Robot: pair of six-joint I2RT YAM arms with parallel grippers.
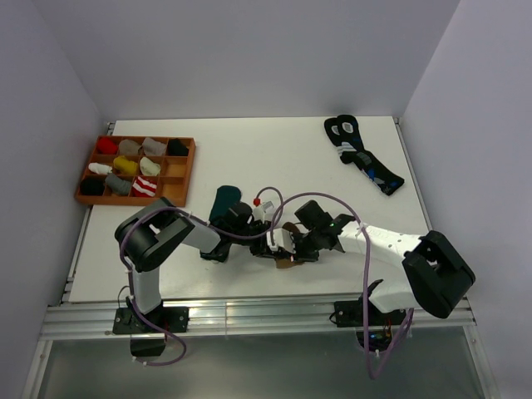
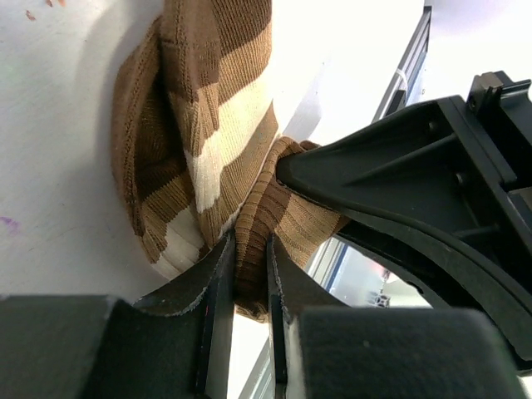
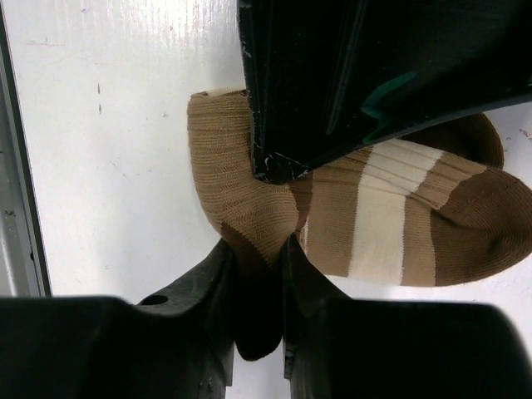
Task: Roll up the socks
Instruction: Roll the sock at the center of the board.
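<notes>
Left arm (image 1: 154,237) and right arm (image 1: 416,266) bend at the elbow and reach in low, meeting at the 6 o'clock side of the bench (image 1: 274,158). Left pincer (image 2: 249,249) pinches a fold of the brown sock (image 2: 216,125), a soft ribbed knit with cream stripes. Right pincer (image 3: 256,266) pinches its plain tan end. That sock lies bunched on the white bench, a dark green sock (image 1: 223,199) at its 10 o'clock.

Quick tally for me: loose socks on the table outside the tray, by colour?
Brown sock with cream stripes: 1
Dark green sock: 1
Black socks with blue-and-white marks: 2
Total: 4
</notes>
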